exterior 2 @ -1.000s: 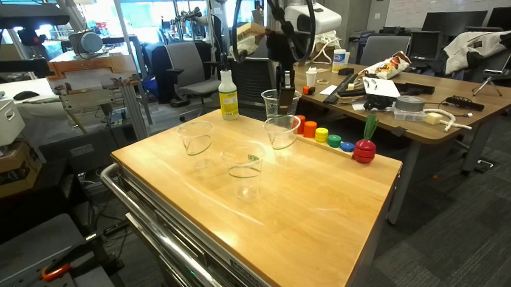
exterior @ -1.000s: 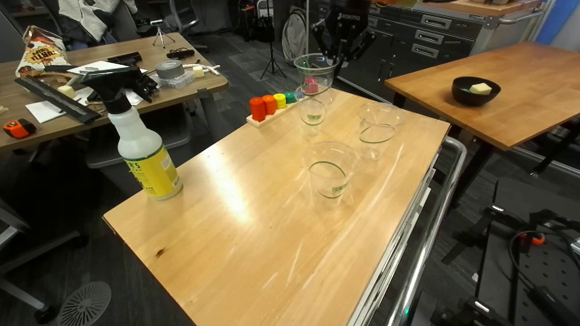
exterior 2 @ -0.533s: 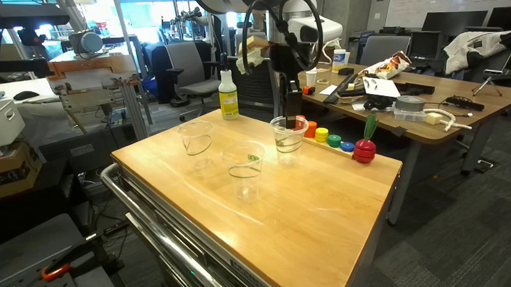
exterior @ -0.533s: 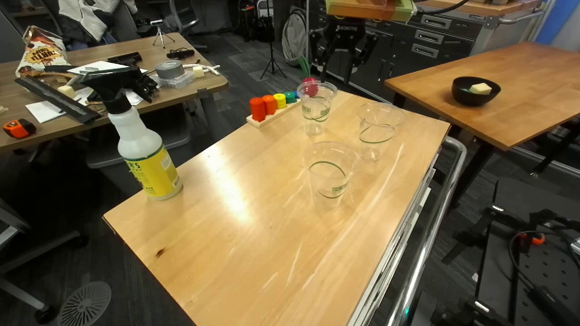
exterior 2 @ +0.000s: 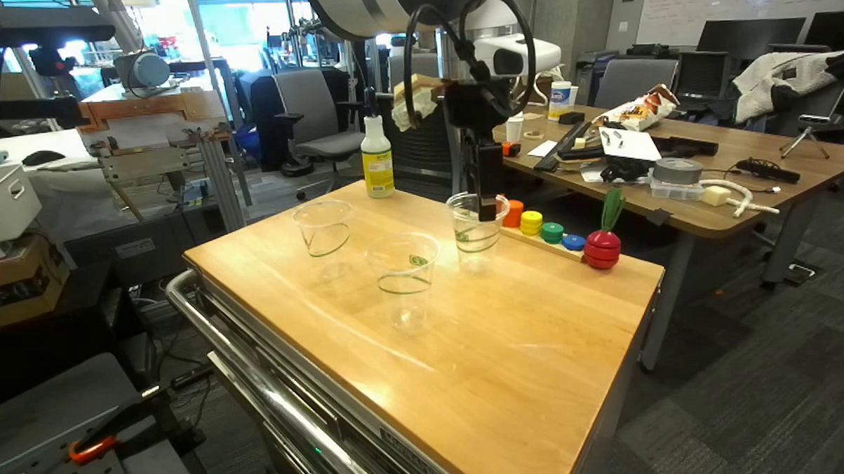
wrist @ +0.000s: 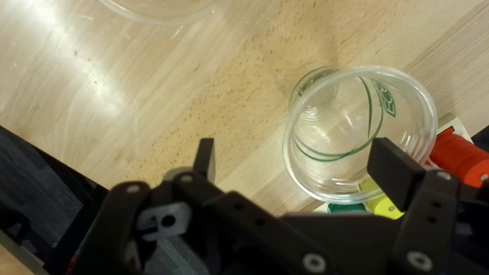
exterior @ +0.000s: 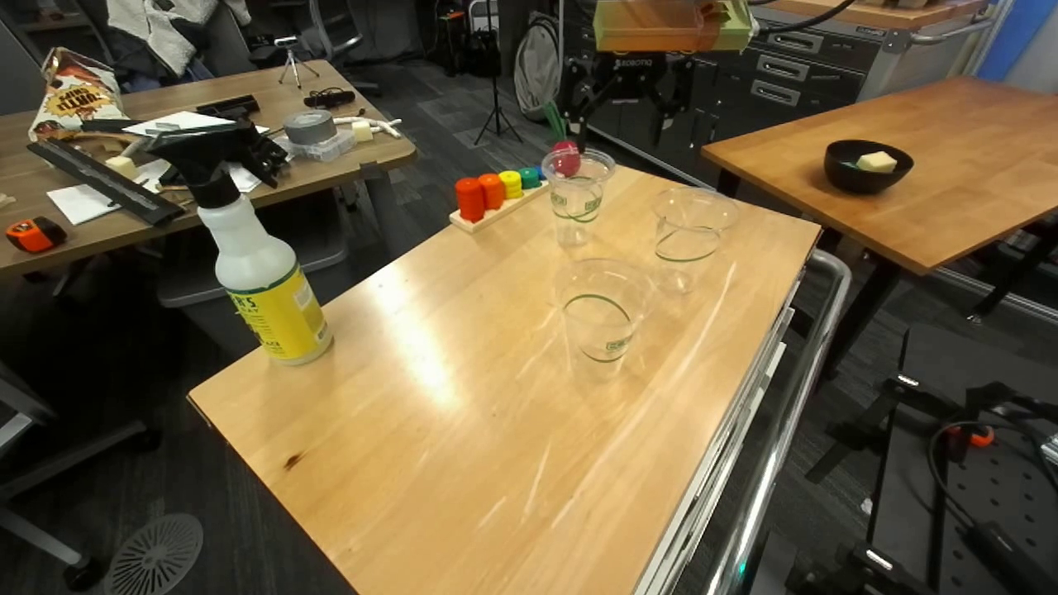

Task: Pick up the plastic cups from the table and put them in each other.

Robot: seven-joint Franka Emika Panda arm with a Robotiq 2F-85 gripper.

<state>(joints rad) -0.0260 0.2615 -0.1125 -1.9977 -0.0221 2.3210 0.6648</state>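
- Nested pair of plastic cups [exterior: 577, 202]: upright on the light-wood tabletop [exterior: 397, 463]. Clear walls, rims close together, two green bands showing through.
- Gripper [wrist: 296, 156]: spread wide, holding nothing, near the mouth of the nested pair and partly off to its side.
- In wrist view, one finger [wrist: 395, 173] across the mouth of the nested pair; opposite finger out past its rim. Contact with the rim: cannot tell.
- In an exterior view, single cup [exterior: 694, 240] right of the nested pair, apart from it. Upright, clear, green band round the wall.
- In an exterior view, lone cup [exterior: 607, 318] nearer the camera than the nested pair. Also upright and apart.
- In wrist view, slice of a cup rim [wrist: 154, 18] up and left of the nested pair. Whose rim: cannot tell.
- Coloured blocks [exterior: 492, 192] in a row, just beside the nested pair: red, orange, yellow, green, blue.
- In an exterior view, red radish-shaped thing [exterior 2: 602, 249] with green top, right of the nested pair.
- Well apart from the nested pair, same tabletop: spray bottle [exterior: 281, 318], upright, yellow label, black head.
- Farther off from the nested pair, on a separate wooden surface [exterior: 950, 140]: black bowl [exterior: 860, 183] with pale piece [exterior: 876, 162] inside.
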